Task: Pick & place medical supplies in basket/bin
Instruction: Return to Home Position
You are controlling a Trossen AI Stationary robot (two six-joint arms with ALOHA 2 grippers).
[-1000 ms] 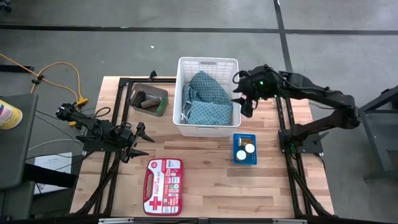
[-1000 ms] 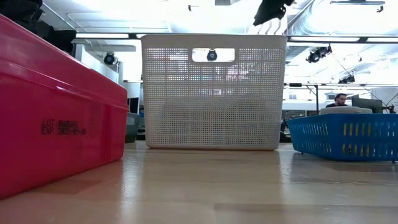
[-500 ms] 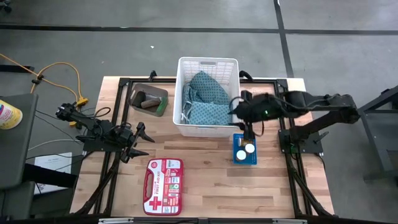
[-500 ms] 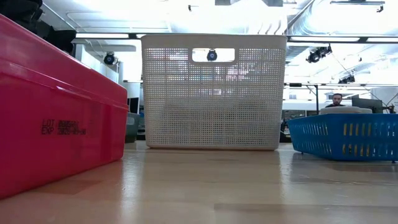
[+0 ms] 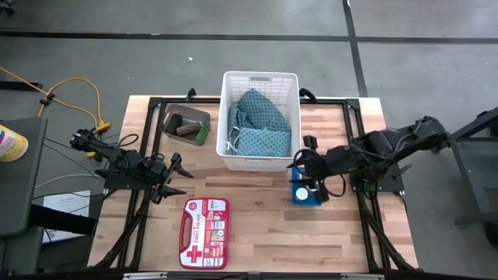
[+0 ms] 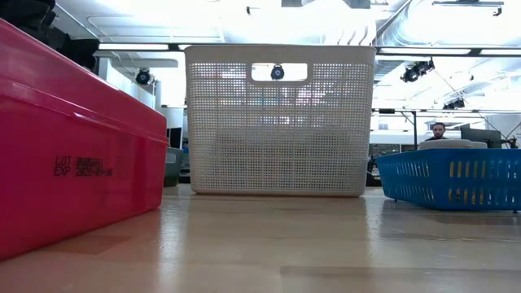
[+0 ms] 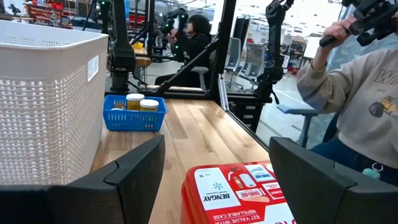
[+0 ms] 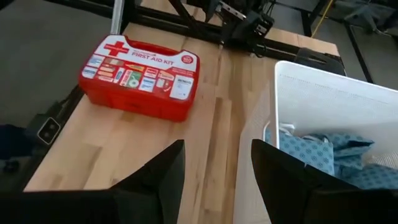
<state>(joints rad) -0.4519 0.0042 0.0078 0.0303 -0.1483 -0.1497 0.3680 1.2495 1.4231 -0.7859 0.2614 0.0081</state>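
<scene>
- High view: both cloths (image 5: 261,124) lie inside the basket (image 5: 261,76), which stands at the back middle of the bench (image 5: 257,237).
- I see the bin (image 5: 167,117) just left of the basket and apart from it. A dark roll (image 5: 185,124) lies in it, with a green piece (image 5: 201,134) at its end nearest the basket.
- My right hand (image 5: 300,169) hangs over the blue tray (image 5: 305,203), just in front of the basket's right front corner. Its arm is folded back toward the bench's right edge.
- Right wrist view: its fingers (image 8: 155,180) stand apart with nothing between them. Past them I see the red kit and the basket with a cloth inside.
- My left hand (image 5: 179,176) waits at the bench's left side, left of the kit (image 5: 205,222). It points right, fingers spread and empty.
- Left wrist view: two bottles (image 7: 134,101) with white caps stand in the tray, beyond the kit. A person (image 7: 357,99) in a light sweatshirt is close by the bench's edge.
- Low view: the kit is near on the left, the basket in the middle and the tray on the right.
</scene>
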